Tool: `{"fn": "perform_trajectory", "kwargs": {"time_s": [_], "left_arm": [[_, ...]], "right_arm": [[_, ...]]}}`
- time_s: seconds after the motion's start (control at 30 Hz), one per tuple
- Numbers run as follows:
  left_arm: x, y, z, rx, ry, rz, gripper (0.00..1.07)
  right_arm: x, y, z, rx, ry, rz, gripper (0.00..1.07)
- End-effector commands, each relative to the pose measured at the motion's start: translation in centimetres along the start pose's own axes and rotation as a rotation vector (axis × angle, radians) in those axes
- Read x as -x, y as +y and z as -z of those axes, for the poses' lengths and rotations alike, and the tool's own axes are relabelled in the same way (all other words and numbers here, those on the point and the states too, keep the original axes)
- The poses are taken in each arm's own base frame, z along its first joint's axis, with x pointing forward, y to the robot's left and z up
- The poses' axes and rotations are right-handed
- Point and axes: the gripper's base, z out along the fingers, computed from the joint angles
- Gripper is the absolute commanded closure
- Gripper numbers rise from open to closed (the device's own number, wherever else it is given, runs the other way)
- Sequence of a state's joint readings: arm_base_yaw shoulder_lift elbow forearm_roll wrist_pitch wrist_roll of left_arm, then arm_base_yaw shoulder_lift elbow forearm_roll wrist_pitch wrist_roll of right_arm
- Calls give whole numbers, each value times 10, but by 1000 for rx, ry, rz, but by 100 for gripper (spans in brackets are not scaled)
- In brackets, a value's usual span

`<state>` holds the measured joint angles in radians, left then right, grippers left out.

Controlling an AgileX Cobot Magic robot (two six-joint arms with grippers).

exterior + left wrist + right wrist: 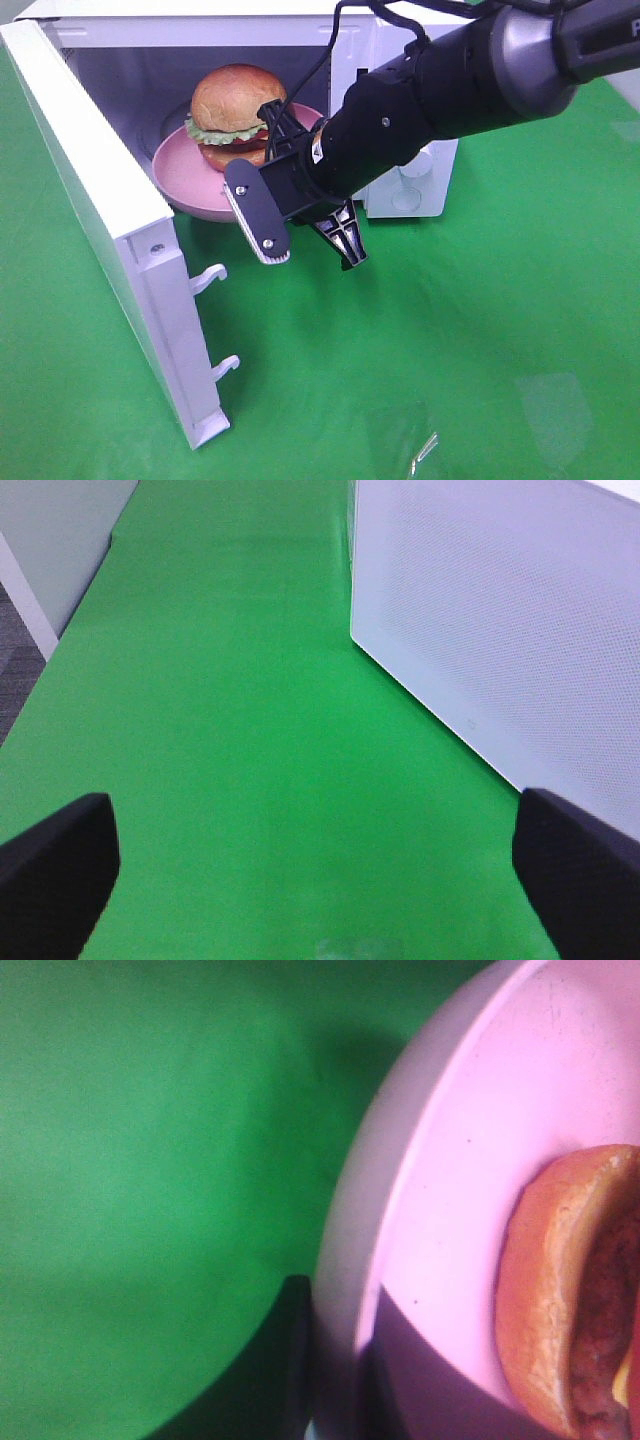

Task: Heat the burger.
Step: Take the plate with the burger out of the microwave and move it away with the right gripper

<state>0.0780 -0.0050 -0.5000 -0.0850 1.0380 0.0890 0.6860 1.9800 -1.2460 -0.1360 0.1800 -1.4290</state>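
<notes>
1. The burger (pixel 238 112) sits on a pink plate (pixel 185 175), upper centre, at the microwave (pixel 130 150) mouth.
2. The right gripper (pixel 300 195) pinches the plate's rim (burger just beyond its fingers).
3. The left gripper (pixel 320 880) is spread wide, holding nothing.

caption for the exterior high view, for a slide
Right gripper carries the pink plate with the burger into the open microwave.

Item: burger (pixel 236 115)
Appearance: golden-brown domed bun, frilly green lettuce, dark patty, orange cheese
Pose: upright, layers stacked, bun top uppermost
Support: sits on a pink plate (pixel 183 172)
Location: at the open microwave's (pixel 110 180) mouth, the plate partly past the front edge
Condition: intact
</notes>
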Motion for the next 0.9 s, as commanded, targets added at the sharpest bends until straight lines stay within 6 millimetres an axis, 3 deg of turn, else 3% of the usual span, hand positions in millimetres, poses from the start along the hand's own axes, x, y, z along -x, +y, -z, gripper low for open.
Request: {"fn": "perform_trajectory", "kwargs": {"time_s": [0.03,0.47,0.6,0.83,0.9], "left_arm": [[0,0,-1,0,4,9,7],[0,0,-1,0,4,9,7],[0,0,-1,0,4,9,7],[0,0,-1,0,4,9,7],[0,0,-1,0,4,9,7]], "right_arm": [[-3,-12,15,-98,-2,3,107],[-3,17,45,-101,-11,4,107],[-3,33,60,-78,-11,6,107],[-4,42,76,-80,-10,19,107],[-4,48,88,-84,-10,0,107]]}}
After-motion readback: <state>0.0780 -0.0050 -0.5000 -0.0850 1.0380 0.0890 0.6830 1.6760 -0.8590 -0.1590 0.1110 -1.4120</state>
